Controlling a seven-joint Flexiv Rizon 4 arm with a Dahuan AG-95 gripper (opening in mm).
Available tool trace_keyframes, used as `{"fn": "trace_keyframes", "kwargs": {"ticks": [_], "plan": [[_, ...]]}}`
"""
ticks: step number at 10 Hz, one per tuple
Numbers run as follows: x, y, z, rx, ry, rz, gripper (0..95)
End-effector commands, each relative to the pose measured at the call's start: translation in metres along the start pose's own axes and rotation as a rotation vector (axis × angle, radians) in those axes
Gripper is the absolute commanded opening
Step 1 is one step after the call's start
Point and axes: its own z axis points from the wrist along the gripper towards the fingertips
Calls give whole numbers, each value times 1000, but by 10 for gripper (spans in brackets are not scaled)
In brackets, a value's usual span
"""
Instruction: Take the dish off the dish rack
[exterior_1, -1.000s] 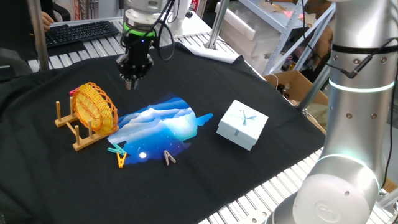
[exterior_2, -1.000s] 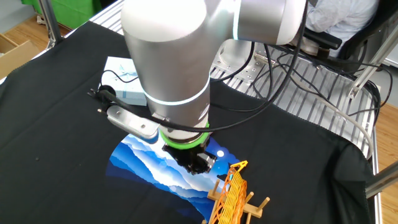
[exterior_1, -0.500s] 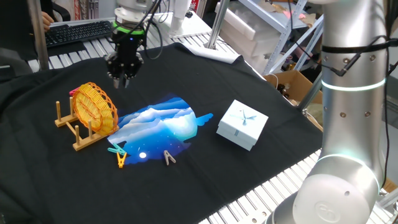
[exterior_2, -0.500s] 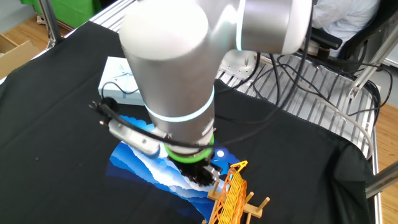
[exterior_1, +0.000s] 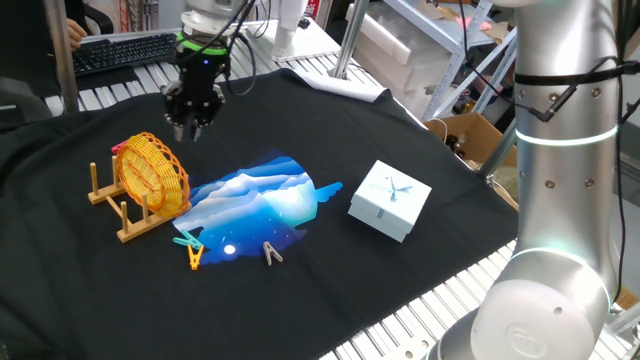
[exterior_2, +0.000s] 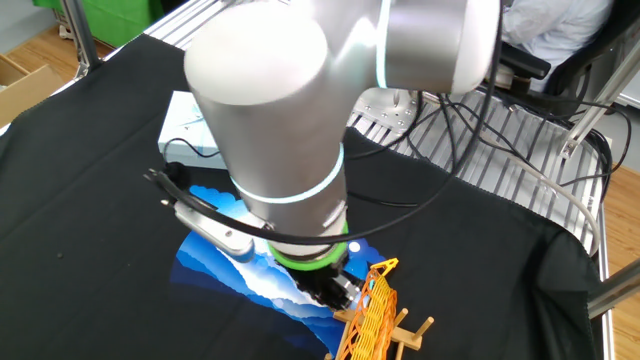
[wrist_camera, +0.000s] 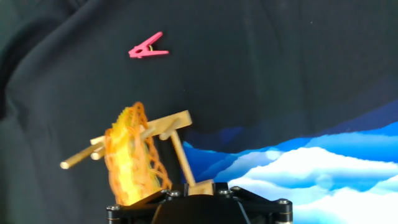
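The yellow-orange wire dish (exterior_1: 152, 172) stands on edge between the pegs of the light-wood dish rack (exterior_1: 125, 208) at the left of the black cloth. My gripper (exterior_1: 188, 128) hangs above the cloth, just behind and to the right of the dish, apart from it, fingers pointing down with a small gap and nothing between them. In the other fixed view the gripper (exterior_2: 335, 290) is beside the dish (exterior_2: 368, 315) and the rack (exterior_2: 405, 335). The hand view shows the dish (wrist_camera: 134, 158) and the rack (wrist_camera: 173, 134) close below; my fingertips do not show there.
A blue-and-white mat (exterior_1: 260, 203) lies right of the rack. A white box (exterior_1: 390, 200) sits further right. Clothes pegs (exterior_1: 190, 252) lie at the mat's front edge. A pink peg (wrist_camera: 148, 48) lies beyond the rack. The arm's base (exterior_1: 550, 250) stands at the right.
My gripper has moved left over the cloth, from behind the mat to a spot close to the dish and rack. The dish and rack have not moved.
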Motion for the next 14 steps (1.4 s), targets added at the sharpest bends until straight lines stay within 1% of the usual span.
{"fn": "trace_keyframes", "kwargs": {"ticks": [1,2,3,4,6,9,11,14], "plan": [[1,8,0,-14,2,27,380],[2,11,1,-21,3,33,570],[3,14,3,-28,5,35,570],[7,21,6,-40,7,48,570],[11,26,7,-50,11,56,570],[17,37,12,-50,10,55,570],[24,47,17,-52,9,72,570],[24,48,21,-46,2,68,570]]}}
